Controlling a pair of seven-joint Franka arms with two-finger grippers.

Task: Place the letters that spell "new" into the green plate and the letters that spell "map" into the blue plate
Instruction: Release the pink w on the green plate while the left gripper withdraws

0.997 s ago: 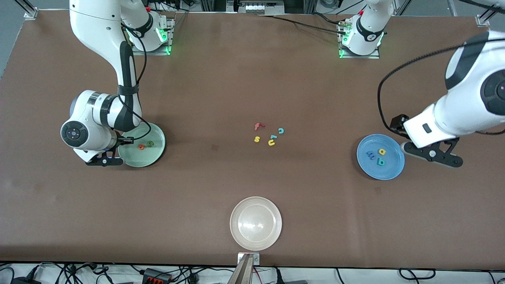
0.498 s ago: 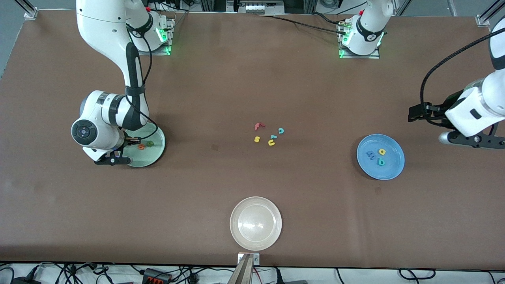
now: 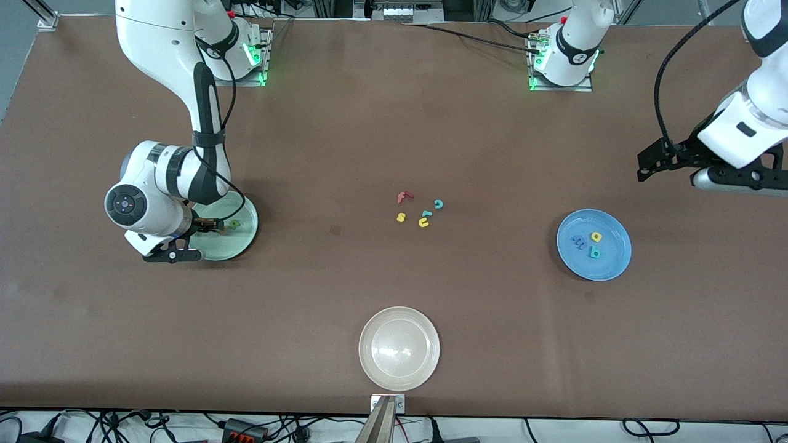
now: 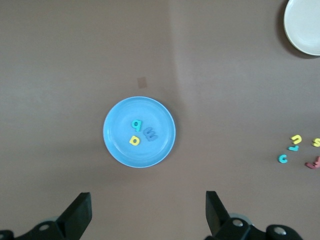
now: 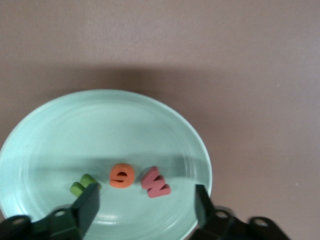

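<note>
While its fingers stand apart with nothing between them, the right gripper point(image 5: 145, 205) hangs low over the green plate point(image 5: 60, 135) at the right arm's end of the table. On that plate lie the dark green "n" point(image 5: 84, 184), the orange "e" point(image 5: 121, 176) and the pinkish-red "w" point(image 5: 155, 183), side by side in a row, free of the fingers.

The left gripper point(image 4: 147, 215) is likewise spread wide and empty, raised high near the left arm's end. Below it the blue plate point(image 4: 120, 150) holds the blue "m" point(image 4: 151, 133), the yellow "a" point(image 4: 134, 140) and the teal "b" point(image 4: 136, 123), close together.

Mid-table, a cluster of spare letters point(image 3: 420, 211) lies loose, and a whitish-beige plate point(image 3: 369, 363) sits nearer the front camera.
</note>
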